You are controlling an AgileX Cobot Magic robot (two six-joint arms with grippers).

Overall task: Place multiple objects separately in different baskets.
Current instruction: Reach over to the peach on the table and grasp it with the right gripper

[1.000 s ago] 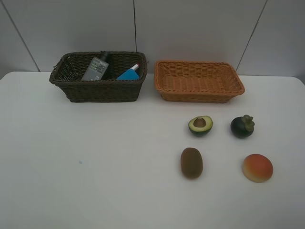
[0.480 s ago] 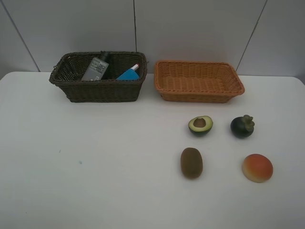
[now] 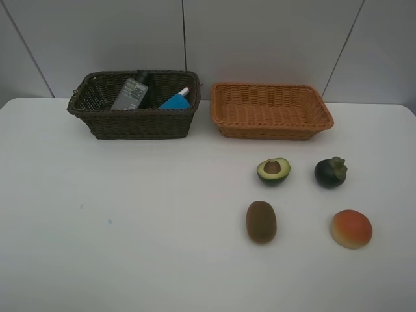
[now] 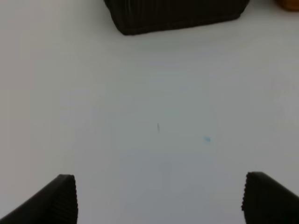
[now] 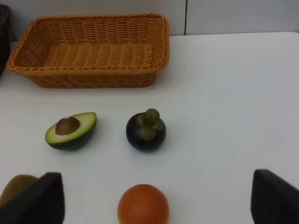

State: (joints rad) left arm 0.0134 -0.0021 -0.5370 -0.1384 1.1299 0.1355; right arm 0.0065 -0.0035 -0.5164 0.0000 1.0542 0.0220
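Confirm that nothing on the table has moved in the last second: the left gripper [image 4: 161, 191] and right gripper [image 5: 159, 186] stand wide and empty, and the avocado [image 3: 273, 171], mangosteen [image 3: 330, 173], kiwi [image 3: 261, 221] and orange fruit [image 3: 351, 229] lie on the table [image 3: 130, 227] near the empty orange basket [image 3: 273, 130], so four placements likely remain.

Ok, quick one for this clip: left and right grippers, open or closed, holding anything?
Left gripper: open, holding nothing.
Right gripper: open, holding nothing.

High frontal overview; low forward wrist views
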